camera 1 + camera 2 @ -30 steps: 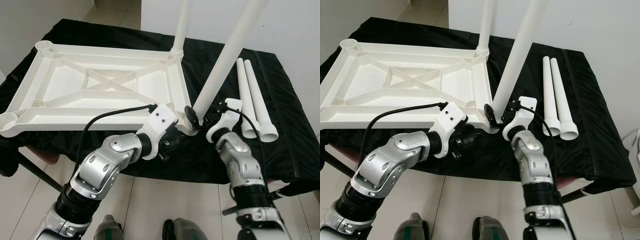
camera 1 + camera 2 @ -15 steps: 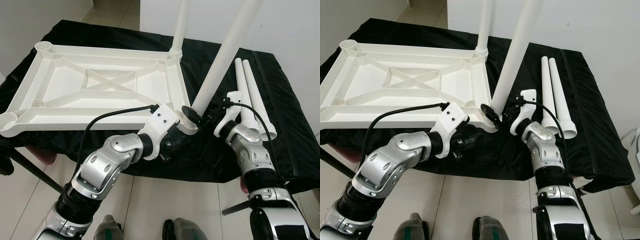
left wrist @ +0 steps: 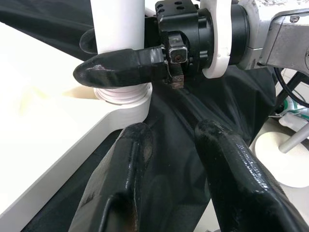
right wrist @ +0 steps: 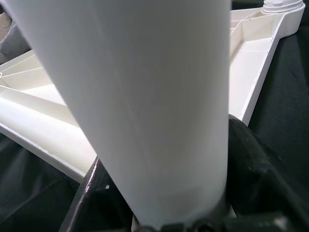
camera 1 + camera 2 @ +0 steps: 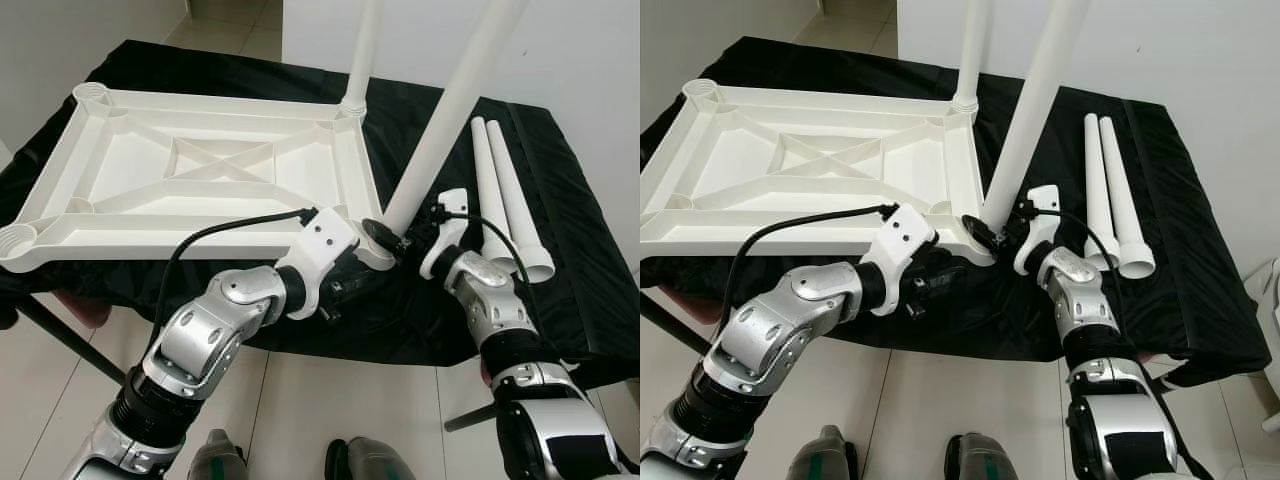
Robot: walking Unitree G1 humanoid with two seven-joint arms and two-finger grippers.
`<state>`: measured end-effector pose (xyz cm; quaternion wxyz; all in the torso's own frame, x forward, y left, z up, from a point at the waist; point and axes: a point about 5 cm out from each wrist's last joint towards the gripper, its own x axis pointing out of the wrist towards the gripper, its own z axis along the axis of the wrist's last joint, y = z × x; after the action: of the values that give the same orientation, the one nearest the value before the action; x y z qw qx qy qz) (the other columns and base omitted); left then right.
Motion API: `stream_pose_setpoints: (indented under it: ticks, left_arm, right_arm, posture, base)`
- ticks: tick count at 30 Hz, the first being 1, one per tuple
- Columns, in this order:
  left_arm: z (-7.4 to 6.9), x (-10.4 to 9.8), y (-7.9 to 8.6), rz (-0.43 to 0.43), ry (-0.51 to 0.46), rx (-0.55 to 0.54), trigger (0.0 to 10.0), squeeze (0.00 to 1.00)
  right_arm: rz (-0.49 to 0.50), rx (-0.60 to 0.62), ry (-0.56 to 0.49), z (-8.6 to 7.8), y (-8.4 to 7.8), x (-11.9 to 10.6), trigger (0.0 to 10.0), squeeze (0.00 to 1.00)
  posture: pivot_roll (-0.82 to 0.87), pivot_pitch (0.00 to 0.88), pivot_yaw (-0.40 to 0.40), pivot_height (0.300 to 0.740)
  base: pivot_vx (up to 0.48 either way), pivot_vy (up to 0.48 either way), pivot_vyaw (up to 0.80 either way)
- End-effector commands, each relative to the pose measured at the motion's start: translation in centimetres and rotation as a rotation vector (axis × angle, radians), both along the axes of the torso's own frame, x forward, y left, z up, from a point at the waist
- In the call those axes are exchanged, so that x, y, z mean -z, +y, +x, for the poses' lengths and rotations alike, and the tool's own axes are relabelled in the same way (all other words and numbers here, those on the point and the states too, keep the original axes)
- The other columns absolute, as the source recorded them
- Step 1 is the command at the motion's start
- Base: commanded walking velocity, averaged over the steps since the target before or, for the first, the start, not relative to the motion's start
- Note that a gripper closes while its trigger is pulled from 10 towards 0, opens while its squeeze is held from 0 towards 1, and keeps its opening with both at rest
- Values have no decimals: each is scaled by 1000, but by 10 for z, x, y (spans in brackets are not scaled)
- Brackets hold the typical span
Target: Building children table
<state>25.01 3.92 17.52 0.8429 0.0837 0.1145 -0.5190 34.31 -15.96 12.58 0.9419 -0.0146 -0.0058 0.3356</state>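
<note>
**Observer:** Where is the leg you're working on?

**Operator:** I've got the right gripper (image 5: 398, 237) clamped on the leg (image 5: 445, 118), low down, just above its foot end. My wrist camera there shows the two black fingers (image 4: 251, 159) wrapped on either side of the white tube. The foot sits at the near right corner socket (image 3: 120, 94) of the upturned tabletop (image 5: 200, 170), which lies on the black-draped table (image 5: 590, 280).

**Observer:** Is it straight?

**Operator:** Yes. Its long axis stands upright, just as the far leg (image 5: 362, 50) already stands upright in its own corner. That is what I judge the next move turns on: the leg has only to be screwed into the socket.

**Observer:** And the left arm?

**Operator:** The left gripper (image 3: 169, 159) sits just under and in front of that same corner, fingers narrowly parted over the black cloth and holding nothing. It's nearest to the tabletop edge, so I'd use it to brace.

**Observer:** Spare parts?

**Operator:** Two loose legs (image 5: 505, 195) lie side by side on the cloth, to the right.
</note>
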Motion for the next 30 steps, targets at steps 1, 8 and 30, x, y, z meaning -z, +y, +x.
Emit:
stream_pose_setpoints:
  ticks: [1, 8, 30]
  left_arm:
    - [1, -2, 0, 6, -15, -28, 10000, 0]
    - [0, -2, 0, 2, -10, -29, 10000, 0]
    - [0, 0, -2, -1, -3, -30, 10000, 0]
  right_arm:
    - [-13, 8, 13, -1, -5, 5, 0, 0]
    - [11, 109, -30, -3, -5, 0, 0, 0]
    - [94, 797, 32, -31, 7, 15, 0, 0]
  posture:
    - [-17, 8, -72, 740]
    - [-18, 26, -73, 740]
    - [-31, 31, -74, 740]
  base:
    - [0, 0, 0]
    - [0, 0, 0]
    - [0, 0, 0]
